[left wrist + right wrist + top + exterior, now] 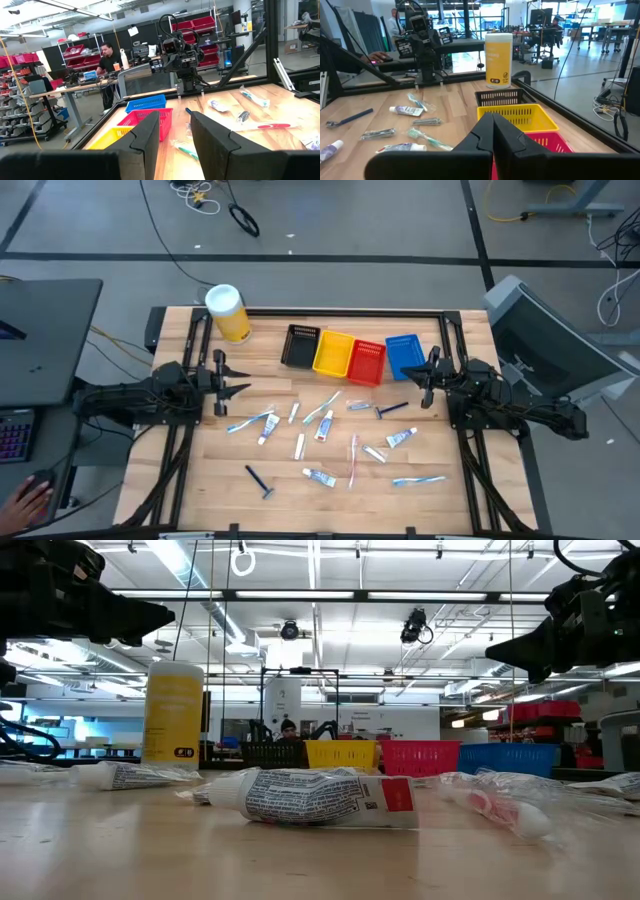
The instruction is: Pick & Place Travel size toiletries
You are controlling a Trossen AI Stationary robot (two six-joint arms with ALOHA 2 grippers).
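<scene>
Travel size toiletries lie scattered on the wooden table between my two arms. Among them are white tubes, pale toothbrushes and dark blue razors. One tube lies on its side close to the low camera. My left gripper hovers open at the table's left, above the surface, pointing level toward the right. My right gripper hovers shut at the table's right, pointing level toward the left. Neither holds anything.
A row of little baskets stands at the far middle: black, yellow, red, blue. A big yellow canister with a white lid stands at the far left. A person's hand rests on a mouse beside the table's left.
</scene>
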